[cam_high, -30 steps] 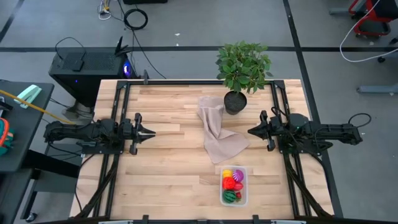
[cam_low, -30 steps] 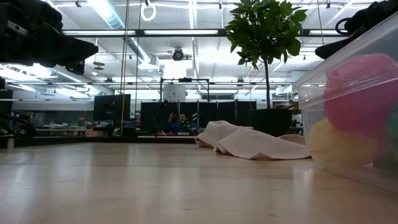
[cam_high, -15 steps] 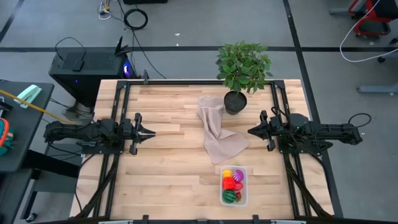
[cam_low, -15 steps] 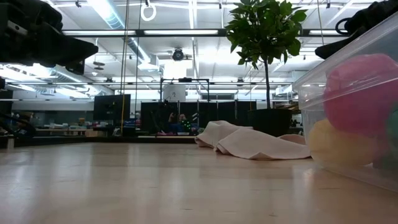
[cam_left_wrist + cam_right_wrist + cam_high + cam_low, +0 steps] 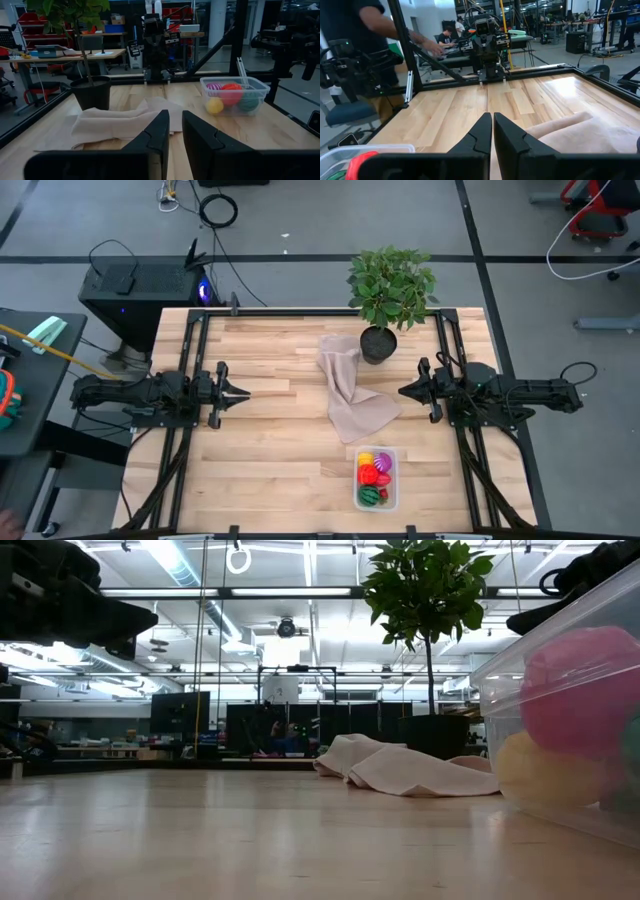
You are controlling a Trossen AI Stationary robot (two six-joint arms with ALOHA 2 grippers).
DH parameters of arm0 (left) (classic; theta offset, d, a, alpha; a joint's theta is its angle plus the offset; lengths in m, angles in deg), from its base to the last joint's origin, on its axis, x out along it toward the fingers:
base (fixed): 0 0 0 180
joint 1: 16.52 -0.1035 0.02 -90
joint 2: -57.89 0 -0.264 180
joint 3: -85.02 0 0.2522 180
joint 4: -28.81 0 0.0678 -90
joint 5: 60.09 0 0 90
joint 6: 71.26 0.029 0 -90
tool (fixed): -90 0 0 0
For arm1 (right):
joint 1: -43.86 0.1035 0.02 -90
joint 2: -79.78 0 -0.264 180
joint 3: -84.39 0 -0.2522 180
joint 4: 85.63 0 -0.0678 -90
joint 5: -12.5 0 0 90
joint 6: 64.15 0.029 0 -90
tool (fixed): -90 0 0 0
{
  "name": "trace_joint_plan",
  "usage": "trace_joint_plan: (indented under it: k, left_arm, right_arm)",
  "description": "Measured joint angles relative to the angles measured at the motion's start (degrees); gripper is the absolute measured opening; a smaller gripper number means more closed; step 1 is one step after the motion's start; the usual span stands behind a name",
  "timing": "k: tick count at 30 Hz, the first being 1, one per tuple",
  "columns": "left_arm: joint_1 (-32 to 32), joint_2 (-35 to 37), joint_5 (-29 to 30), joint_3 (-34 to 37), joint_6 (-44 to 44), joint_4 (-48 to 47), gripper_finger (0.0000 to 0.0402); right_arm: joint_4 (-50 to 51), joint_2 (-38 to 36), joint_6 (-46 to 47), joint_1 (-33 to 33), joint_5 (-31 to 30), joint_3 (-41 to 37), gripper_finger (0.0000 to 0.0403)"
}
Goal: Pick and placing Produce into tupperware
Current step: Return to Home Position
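Clear plastic rectangular tupperware [image 5: 394,498] of colourful toy produce [image 5: 375,473] sits, we note, well apart from part-open left gripper [image 5: 243,393] and closed right gripper [image 5: 403,391].

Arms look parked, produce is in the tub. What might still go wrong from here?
With the left gripper and right gripper parked at either side of the table, I see two risks. The tupperware holding the produce sits close to a table edge, so a bump might knock it off. A person is close beside the rig; any arm motion might reach them.
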Motion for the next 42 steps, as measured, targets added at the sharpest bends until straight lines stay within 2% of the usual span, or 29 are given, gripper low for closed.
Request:
trace_joint_plan:
  k: [42]
  left_arm:
    - [0.0, 0.0, 0.0, 0.0, 0.0, 0.0, 0.0060]
  right_arm:
    - [0.0, 0.0, 0.0, 0.0, 0.0, 0.0, 0.0025]
